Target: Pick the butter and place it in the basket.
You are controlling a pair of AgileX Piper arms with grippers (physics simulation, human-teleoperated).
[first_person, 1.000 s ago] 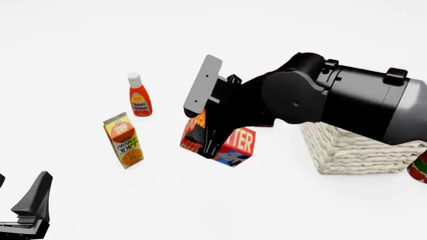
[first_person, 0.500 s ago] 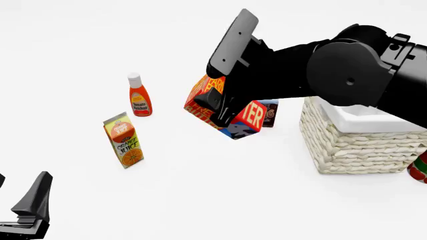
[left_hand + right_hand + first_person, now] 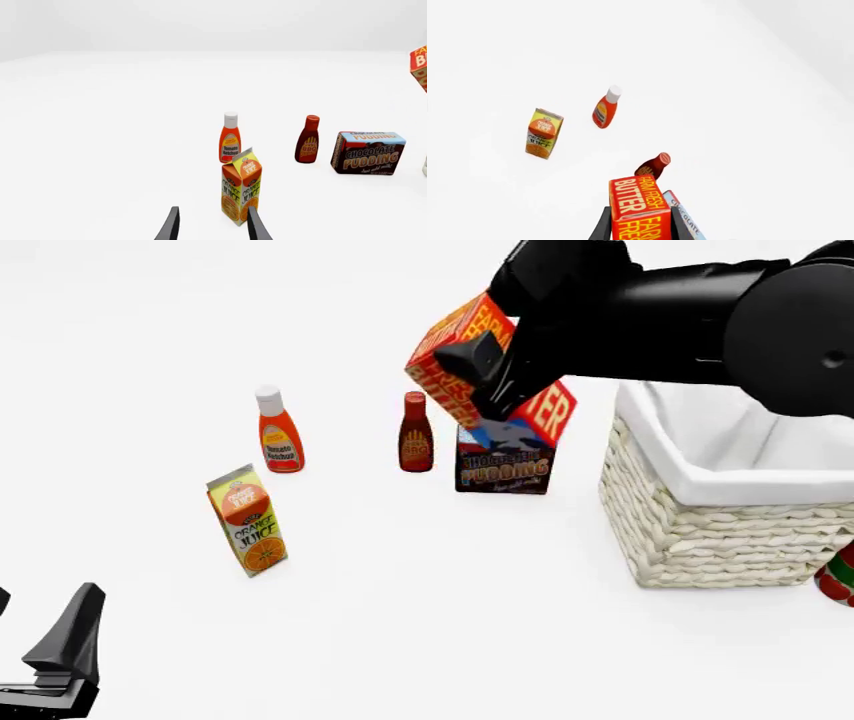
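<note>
The left gripper (image 3: 54, 660) is resting low at the near edge of the white table (image 3: 400, 580), its fingers parted and holding nothing. Farther away, the right gripper (image 3: 487, 375) is clamping the red-orange rectangular butter box (image 3: 461, 345) in the air, tilted, above the dark brown chocolate pudding box (image 3: 505, 468) and just beside the cream woven wicker basket (image 3: 707, 530).

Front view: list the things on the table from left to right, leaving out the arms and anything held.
Orange juice carton → tomato ketchup bottle → BBQ sauce bottle → chocolate pudding box → basket.
</note>
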